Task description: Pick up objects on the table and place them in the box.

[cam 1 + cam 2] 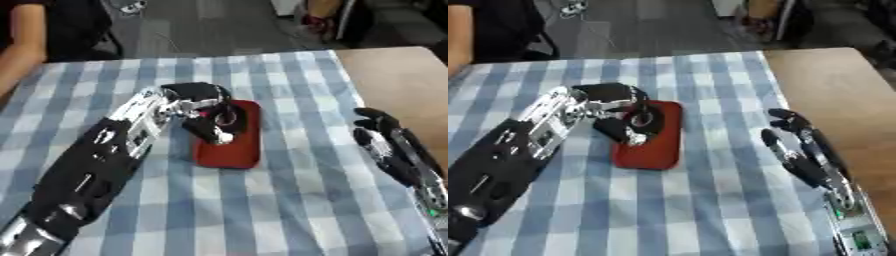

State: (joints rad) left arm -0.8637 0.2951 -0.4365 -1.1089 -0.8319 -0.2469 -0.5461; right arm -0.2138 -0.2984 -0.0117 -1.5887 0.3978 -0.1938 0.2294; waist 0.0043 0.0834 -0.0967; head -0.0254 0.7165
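Right hand (798, 145) hovers over the blue-and-white checked cloth (289, 200) at the near right of the tabletop, fingers straight and relaxed, holding nothing. Left hand (206, 112) reaches in from the near left to mid-table, fingers curled over a flat red box (232, 150) lying on the cloth; what they hold cannot be made out. Bare wooden tabletop (394, 75) shows far right.
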